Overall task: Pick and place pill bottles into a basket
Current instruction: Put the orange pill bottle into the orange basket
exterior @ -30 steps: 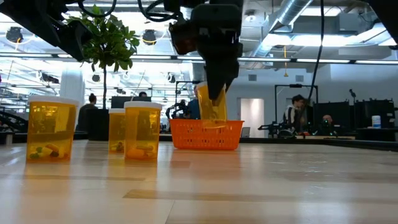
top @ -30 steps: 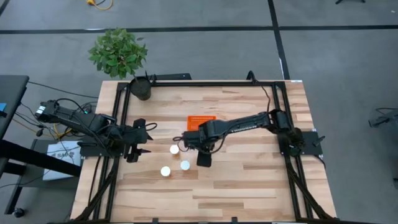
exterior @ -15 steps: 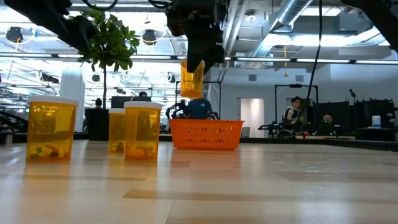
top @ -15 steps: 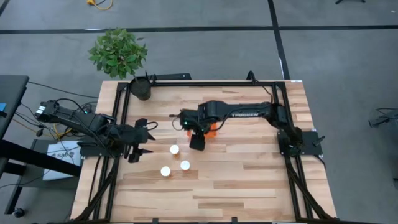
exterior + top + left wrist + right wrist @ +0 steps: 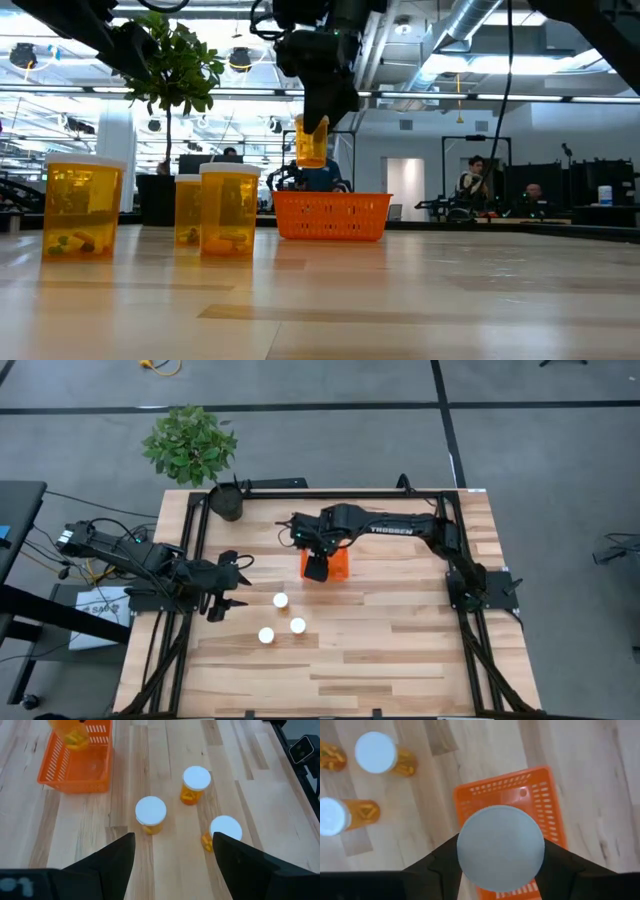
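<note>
The right gripper [image 5: 313,125] clamps a pill bottle [image 5: 311,142] upright, cap up, hanging above the orange basket [image 5: 338,565] at frame centre. The left gripper [image 5: 232,582] waits open, centre-left.

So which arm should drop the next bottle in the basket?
The right. Its pincer already holds a pill bottle above the orange basket. The left pincer waits empty, open, at the table's left edge.

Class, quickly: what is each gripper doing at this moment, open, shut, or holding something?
Left gripper: open, empty, near the table's left edge.
Right gripper: shut on a pill bottle, held above the orange basket.
</note>
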### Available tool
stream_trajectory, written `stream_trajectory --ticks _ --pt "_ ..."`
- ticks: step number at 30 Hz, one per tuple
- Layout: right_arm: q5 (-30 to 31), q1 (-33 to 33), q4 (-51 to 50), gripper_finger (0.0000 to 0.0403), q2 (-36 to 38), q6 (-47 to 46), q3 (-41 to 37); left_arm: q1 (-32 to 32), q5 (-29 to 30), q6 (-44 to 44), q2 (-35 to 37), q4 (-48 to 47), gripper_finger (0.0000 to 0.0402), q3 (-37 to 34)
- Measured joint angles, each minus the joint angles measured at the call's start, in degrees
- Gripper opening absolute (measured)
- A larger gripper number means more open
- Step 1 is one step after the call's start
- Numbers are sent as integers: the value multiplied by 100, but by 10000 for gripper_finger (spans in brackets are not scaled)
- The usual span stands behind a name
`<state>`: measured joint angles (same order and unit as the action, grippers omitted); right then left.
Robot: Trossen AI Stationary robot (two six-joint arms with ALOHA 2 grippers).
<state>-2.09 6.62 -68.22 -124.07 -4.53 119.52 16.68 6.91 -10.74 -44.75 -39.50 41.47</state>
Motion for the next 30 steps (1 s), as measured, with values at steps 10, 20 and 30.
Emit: stream_trajectory --ticks 10,20,30 --pt "46 251 271 201 0 32 -3 -1 -1 -2 0 -1 256 0" --pt "-59 196 578 209 7 21 -589 0 -1 -7 -2 -1 256 0" --pt "-85 202 1106 192 4 -126 -960 0 -1 -12 -2 -1 256 0"
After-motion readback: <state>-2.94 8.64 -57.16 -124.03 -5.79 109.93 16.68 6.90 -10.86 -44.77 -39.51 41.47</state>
